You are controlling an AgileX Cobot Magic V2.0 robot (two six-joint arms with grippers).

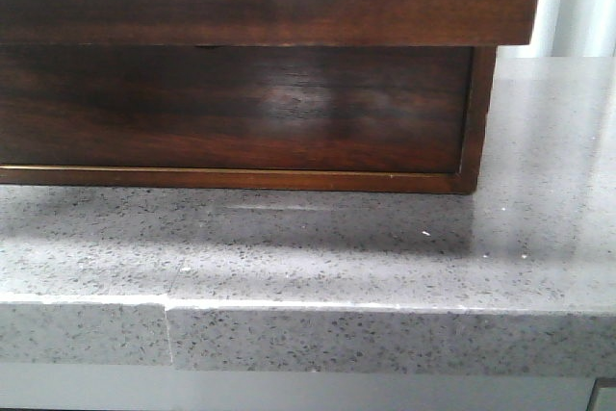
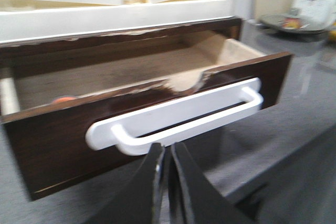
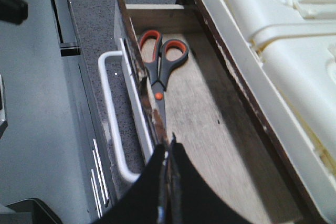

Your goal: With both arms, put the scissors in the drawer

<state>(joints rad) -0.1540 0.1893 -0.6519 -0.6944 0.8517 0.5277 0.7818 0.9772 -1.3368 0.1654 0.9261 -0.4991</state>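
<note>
I find no legible text, label, brand or number on any surface in my three camera views

The scissors [image 3: 160, 72] lie inside the open drawer [image 3: 210, 129], on its floor, close behind the drawer front, with the 2 finger loops toward 1 end wall. The handle [image 2: 173, 116] sits on the outside of the front. The drawer unit stands on the counter [image 1: 385, 257].

Blown-out white glare above the blurred drawer [image 2: 47, 145]; soft shadow band across countertop [image 1: 385, 238]
</note>
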